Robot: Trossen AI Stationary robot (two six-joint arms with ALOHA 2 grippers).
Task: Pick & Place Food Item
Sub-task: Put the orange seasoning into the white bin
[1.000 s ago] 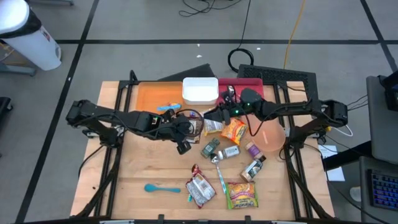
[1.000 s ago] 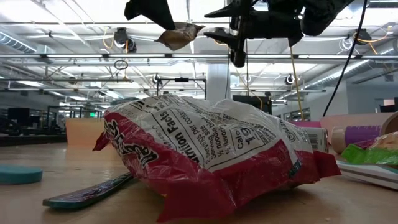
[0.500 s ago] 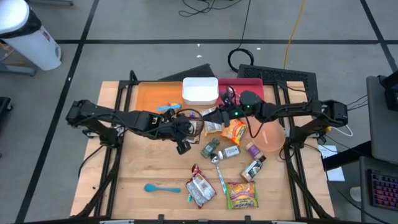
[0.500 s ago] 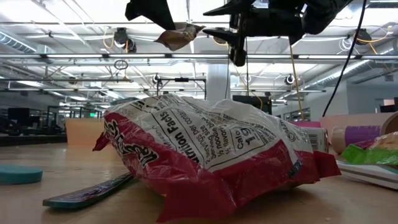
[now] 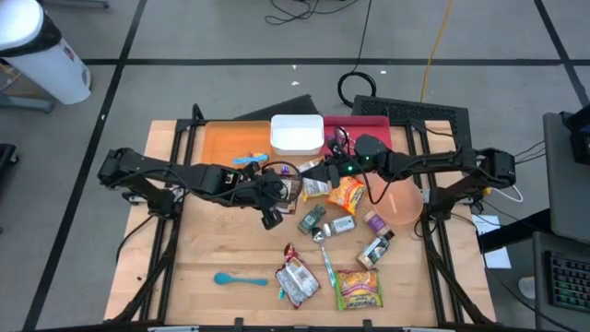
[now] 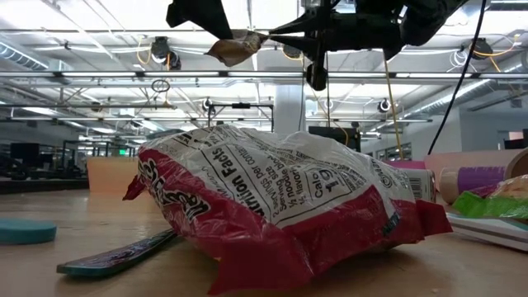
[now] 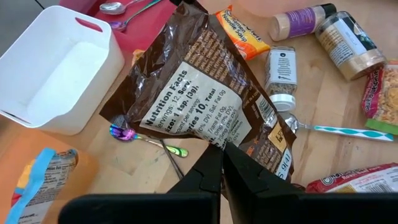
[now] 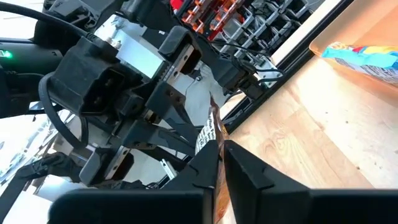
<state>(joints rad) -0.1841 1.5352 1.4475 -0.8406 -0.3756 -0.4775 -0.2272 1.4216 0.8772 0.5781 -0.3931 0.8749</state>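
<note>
Brown pouch (image 7: 205, 99) pinched (aloft) by both end effectors

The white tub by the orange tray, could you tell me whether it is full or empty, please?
Empty: the white tub shows only its bare inside in the high and left wrist views.

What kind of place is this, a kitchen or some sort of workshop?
Most likely a robotics lab in a large open hall, not a kitchen. The wooden table stands on a bare floor marked with tape lines, loose cables trail behind it, and exposed ceiling pipes run overhead.
</note>
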